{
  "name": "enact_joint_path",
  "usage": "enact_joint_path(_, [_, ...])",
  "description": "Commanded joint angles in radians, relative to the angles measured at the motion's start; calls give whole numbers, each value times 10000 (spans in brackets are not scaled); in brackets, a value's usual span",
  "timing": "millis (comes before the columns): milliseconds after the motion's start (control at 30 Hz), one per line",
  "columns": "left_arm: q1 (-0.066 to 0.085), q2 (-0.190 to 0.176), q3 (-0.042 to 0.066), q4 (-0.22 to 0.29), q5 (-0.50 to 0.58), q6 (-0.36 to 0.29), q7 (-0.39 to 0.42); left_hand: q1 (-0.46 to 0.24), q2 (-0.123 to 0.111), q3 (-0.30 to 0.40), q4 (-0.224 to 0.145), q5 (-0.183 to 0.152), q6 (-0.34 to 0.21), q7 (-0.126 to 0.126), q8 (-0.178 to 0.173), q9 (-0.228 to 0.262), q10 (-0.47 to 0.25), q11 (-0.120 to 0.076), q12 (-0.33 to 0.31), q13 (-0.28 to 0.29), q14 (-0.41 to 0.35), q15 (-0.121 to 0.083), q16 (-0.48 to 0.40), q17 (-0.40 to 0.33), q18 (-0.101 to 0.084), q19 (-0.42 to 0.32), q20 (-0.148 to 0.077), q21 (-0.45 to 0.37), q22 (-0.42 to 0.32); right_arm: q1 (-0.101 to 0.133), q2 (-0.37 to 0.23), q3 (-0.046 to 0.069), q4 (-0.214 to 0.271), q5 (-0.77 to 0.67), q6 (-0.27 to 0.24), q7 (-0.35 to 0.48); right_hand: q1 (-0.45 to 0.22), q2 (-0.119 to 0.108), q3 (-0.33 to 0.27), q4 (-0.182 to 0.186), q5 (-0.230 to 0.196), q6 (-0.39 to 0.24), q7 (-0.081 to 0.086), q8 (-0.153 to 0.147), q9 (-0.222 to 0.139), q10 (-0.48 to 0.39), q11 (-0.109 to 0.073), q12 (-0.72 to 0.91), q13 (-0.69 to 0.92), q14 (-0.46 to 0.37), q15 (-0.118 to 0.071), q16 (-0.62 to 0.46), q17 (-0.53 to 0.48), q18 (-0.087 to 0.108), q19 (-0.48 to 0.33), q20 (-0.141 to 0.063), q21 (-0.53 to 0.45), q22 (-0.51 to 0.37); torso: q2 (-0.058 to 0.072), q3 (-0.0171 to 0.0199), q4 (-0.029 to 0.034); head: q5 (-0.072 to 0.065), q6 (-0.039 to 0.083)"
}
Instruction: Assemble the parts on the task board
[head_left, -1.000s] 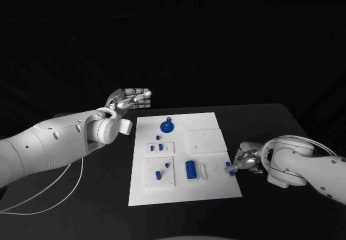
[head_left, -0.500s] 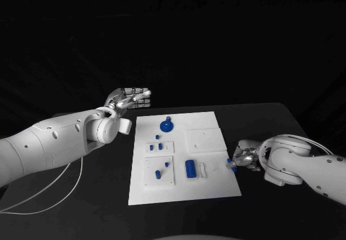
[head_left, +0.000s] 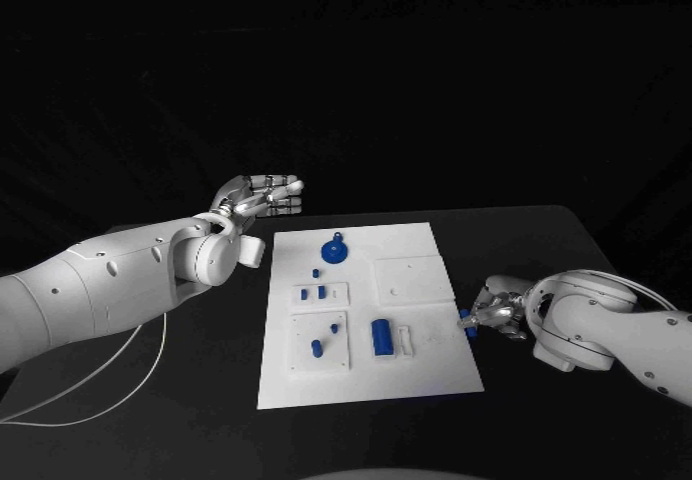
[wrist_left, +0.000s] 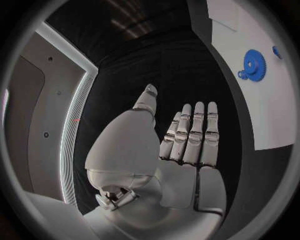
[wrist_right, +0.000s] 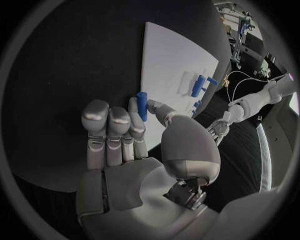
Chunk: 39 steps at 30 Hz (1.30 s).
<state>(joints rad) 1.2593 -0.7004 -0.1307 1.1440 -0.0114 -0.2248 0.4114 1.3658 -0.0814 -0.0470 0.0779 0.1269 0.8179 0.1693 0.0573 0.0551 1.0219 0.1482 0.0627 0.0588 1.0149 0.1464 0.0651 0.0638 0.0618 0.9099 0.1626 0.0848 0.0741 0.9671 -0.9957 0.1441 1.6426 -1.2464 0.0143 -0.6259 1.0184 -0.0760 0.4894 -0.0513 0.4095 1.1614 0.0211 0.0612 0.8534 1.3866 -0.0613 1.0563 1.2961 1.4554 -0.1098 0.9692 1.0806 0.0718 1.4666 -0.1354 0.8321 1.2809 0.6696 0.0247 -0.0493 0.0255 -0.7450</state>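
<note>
Left arm comes in from the left. Left hand (head_left: 264, 195) raised beyond the far-left corner of the task board (head_left: 433, 375), over the black desk (head_left: 548, 240). Wrist view: left hand (wrist_left: 169, 145) holds nothing, fingers straight and side by side, thumb standing apart.

Task board lies flat mid-desk, long side running away from the robot. On its left half, far to near: a round blue gear part (head_left: 335, 252) with a small lug at its far edge; a small blue peg (head_left: 316, 273) just nearer; a raised white block with two short blue pieces (head_left: 307, 295); a larger white block nearest the robot carrying two small blue pegs (head_left: 322, 340). Near the board's middle, a blue bar (head_left: 381, 337) lying flat, a small white piece just beside it to the right. Right half: a plain white square plate (head_left: 410, 281).

The gear (wrist_left: 253, 62) is also seen from the left wrist, well apart from that hand.

Right hand (head_left: 495, 316) sits at the board's right edge, about midway along it. It pinches a small blue cylinder (head_left: 467, 321) between thumb and fingertip; the wrist view shows the cylinder (wrist_right: 142, 105) upright at the fingertips (wrist_right: 134, 107), just off the board's edge, other fingers lined up beside it. Whether the cylinder touches the board, cannot tell.
</note>
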Motion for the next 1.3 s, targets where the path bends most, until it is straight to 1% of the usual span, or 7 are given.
enact_joint_path(33, [1, 16, 4, 7, -40, 124, 28, -29, -9, 13, 61, -37, -44, -13, -21, -7, -14, 60, -42, -8, -12, 51, -53, -14, 38, 36, -3, -1, -4, 51, -69, 119, 139, 375, -226, 41, -32, -40, 1668, -1655, 6, 83, 24, 40, 32, 67, 0, -65, -16, 23, 10, -63, -19, 1, 544, 51, -62, 15, -3, -6, 0, 8, 14])
enact_joint_path(200, [0, 27, 1, 2, -40, 129, 23, -18, -20, 34, 118, -47, -32, -16, -19, -6, -20, 57, -41, -8, -16, 52, -53, -14, 9, 42, -22, -5, -7, 178, -120, 247, 470, 814, -224, 16, -13, -35, 1620, -1662, 76, 93, 25, 37, 13, 71, -2, -65, -19, 22, 5, -60, -25, 1, 545, 45, -67, 15, 6, -5, 7, 4, -7])
enact_joint_path(433, [0, 47, -2, -6, -40, 125, 17, -18, -20, 34, 118, -47, -32, -16, -19, -6, -20, 57, -41, -8, -16, 52, -53, -14, 9, 42, -22, -5, -7, 230, 81, 264, 793, 1082, -58, -58, 29, -2, 1549, -1667, -36, 84, 27, 37, -17, 60, -1, -87, -29, 21, 6, -60, -31, 2, 541, 46, -66, 17, 6, -14, 19, -11, -72])
enact_joint_path(767, [-3, 87, -3, -12, -42, 138, -21, -1, 5, 39, 101, -42, -7, -26, -18, -5, -22, 50, -42, -8, -16, 53, -53, -14, 1, 42, -26, -9, -7, 197, 633, -88, 839, 1342, -22, -81, 83, 64, 1376, -1677, -203, 94, 16, 36, -101, 35, -11, -119, -45, 15, 3, -97, -60, 6, 537, 45, -137, 0, 8, -4, 11, 18, -140])
enact_joint_path(833, [-3, 91, -3, -13, -42, 138, -21, -1, 5, 39, 101, -42, -7, -26, -18, -5, -22, 50, -42, -8, -16, 53, -53, -14, 1, 42, -26, -9, -7, 165, 735, -129, 789, 1359, -40, -90, 118, 104, 1311, -1664, -489, 93, 3, 35, -124, 37, -12, -122, -49, 17, 0, -103, -64, 7, 539, 42, -145, -4, 13, 2, 13, -9, -101])
enact_joint_path(1033, [-4, 109, -2, -14, -42, 145, -21, -1, 5, 39, 101, -42, -7, -26, -18, -5, -22, 50, -42, -8, -16, 53, -53, -14, 1, 42, -26, -9, -7, 87, 990, -225, 676, 1394, -78, -113, 188, 148, 1139, -1679, -597, 115, -10, 38, -196, 35, -15, -132, -57, 18, 1, -127, -81, 7, 542, 43, -177, -22, 2, 3, 10, 47, -144])
enact_joint_path(1300, [-7, 162, -2, -23, -42, 167, -23, -5, 37, 33, 59, -39, 62, -39, -14, -2, -32, 60, -43, -8, -22, 57, -53, -14, -7, 39, -29, -12, -7, 3, 1178, -308, 616, 1364, -206, -120, 403, 275, 792, -1596, -2285, 128, -120, 30, -380, 54, -40, -118, -61, 27, -12, -157, -104, -3, 543, 32, -219, -54, 6, -4, 18, 53, -145])
